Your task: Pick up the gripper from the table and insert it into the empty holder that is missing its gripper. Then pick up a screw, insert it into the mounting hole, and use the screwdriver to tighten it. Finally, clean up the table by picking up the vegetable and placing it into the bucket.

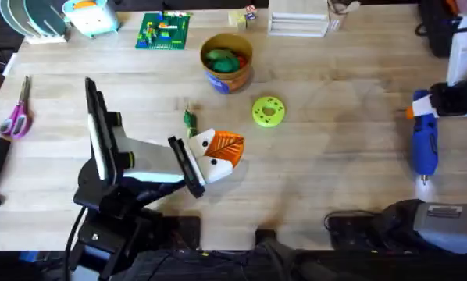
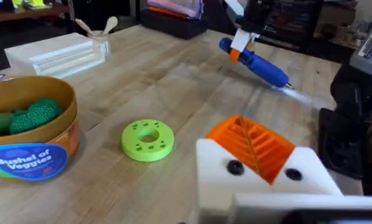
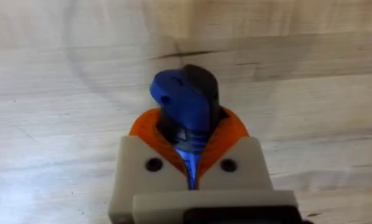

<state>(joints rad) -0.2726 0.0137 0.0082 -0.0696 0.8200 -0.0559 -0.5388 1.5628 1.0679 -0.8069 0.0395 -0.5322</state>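
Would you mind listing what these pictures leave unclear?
- Screwdriver tip: hidden behind its own body and the right end effector in the right wrist view.
- Vegetable: too small in the overhead view to make out its shape.
- Bucket: cut off by the left wrist view's edge.

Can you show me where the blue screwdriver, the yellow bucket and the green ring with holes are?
Blue pen-shaped screwdriver [image 1: 423, 144]: overhead view, middle of its body.
Tan-yellow round bucket [image 2: 30, 158]: left wrist view, blue label.
Lime-green disc with holes [image 2: 148, 140]: left wrist view, top face.
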